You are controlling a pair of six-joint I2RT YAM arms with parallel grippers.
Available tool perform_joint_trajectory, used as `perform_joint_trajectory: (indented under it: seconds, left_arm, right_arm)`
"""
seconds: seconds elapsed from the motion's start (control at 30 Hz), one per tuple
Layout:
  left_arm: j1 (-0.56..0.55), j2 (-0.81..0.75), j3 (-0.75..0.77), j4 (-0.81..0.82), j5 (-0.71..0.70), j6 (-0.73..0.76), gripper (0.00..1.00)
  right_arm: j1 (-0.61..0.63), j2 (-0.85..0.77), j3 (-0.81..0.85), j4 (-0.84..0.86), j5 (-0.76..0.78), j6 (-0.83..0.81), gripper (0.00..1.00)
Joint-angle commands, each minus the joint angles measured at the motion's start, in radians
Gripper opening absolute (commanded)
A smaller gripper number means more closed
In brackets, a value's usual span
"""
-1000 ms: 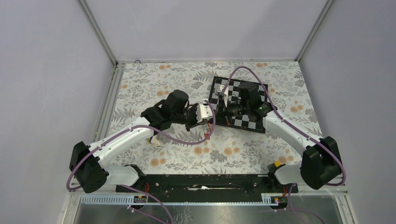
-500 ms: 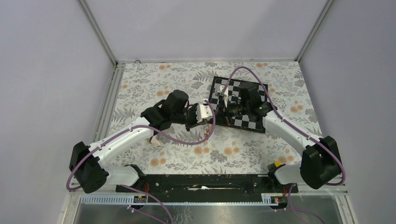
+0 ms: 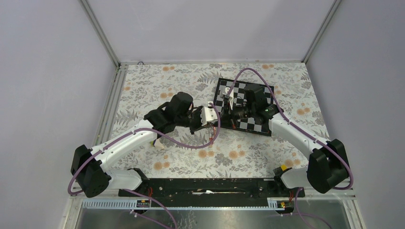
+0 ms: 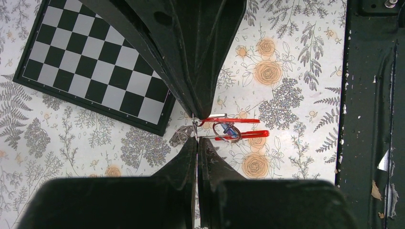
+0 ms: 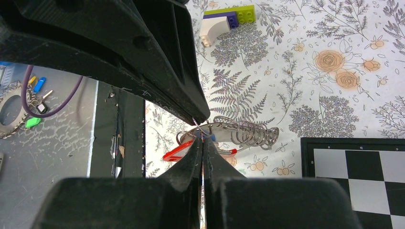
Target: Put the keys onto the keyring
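Observation:
My left gripper (image 3: 214, 116) and right gripper (image 3: 223, 110) meet tip to tip above the table, both shut. In the left wrist view my left gripper (image 4: 197, 136) pinches the thin grey wire of the keyring (image 4: 241, 136), whose red sections run off to the right. The right gripper (image 5: 203, 139) nips the same wire at its hooked end. A blue key (image 4: 229, 130) hangs on a small ring round that wire. The keyring (image 5: 179, 150) shows red behind the right fingertips. I cannot tell a red key apart from these red parts.
A black-and-white chessboard (image 3: 224, 90) lies under the right arm. A coil of grey metal rings (image 5: 246, 131) hangs by the fingertips. A yellow-green, white and purple block (image 5: 228, 20) sits on the flowered cloth. The black base rail (image 4: 370, 95) runs along the near edge.

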Motion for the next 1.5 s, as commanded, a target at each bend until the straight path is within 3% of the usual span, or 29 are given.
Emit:
perform_joint_trajectory:
  seconds: [0.0,0.9,1.47]
  left_arm:
    - [-0.012,-0.008,0.007,0.041,0.051,0.006,0.0]
    - [-0.011,-0.006,0.009,0.036,0.043,0.01,0.0]
    - [-0.012,-0.028,0.013,0.031,0.031,0.011,0.0]
  right_arm:
    - [-0.006,-0.013,0.029,0.04,-0.028,0.015,0.0]
    - [-0.006,-0.037,0.017,0.005,-0.059,-0.03,0.0]
    - [-0.024,-0.024,0.015,-0.034,0.002,-0.087,0.0]
